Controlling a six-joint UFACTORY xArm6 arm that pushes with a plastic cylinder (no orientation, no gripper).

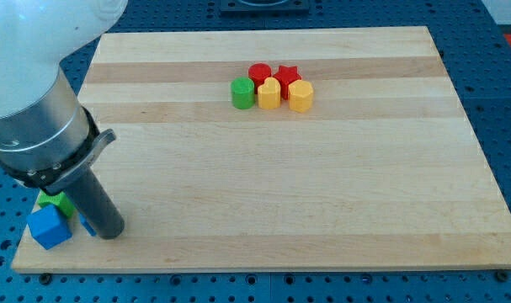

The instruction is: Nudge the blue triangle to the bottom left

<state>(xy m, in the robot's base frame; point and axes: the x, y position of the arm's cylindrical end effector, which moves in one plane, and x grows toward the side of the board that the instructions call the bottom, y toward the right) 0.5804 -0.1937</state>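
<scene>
down at the bottom-left corner, my tip [109,233] touches a mostly hidden blue block [87,224]

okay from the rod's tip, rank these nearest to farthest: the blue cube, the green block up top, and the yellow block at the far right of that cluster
My tip sits at the view's bottom left.
1. Blue cube, just to its left.
2. Green block, left end of the top cluster.
3. Yellow block, right end of that cluster.

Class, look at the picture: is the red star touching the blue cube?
No, the red star sits in the cluster near the view's top, the blue cube at bottom left.
</scene>
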